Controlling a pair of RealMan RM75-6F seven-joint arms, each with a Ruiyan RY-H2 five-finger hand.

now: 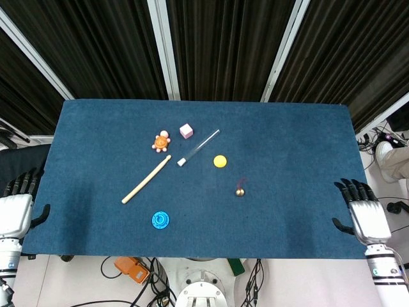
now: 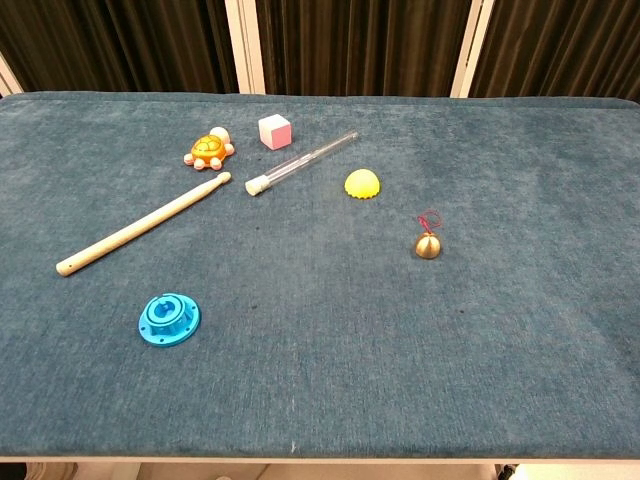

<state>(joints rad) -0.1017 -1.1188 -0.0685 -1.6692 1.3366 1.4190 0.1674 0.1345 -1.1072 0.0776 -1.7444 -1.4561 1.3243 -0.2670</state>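
right hand [image 1: 364, 216] released with fingers spread, over worktop [image 1: 300, 147] edge, well right of brass bell [image 1: 240, 190]; careless reach could roll the bell off

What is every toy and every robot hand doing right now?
left hand: holds nothing, at the table's left edge.
right hand: holds nothing, over the table's right edge.
drumstick: lying flat, slanted.
test tube: lying flat, white cap on.
turtle toy: right way up.
pink cube: resting flat.
yellow dome: round side up.
bell: standing upright.
blue disc: lying flat.
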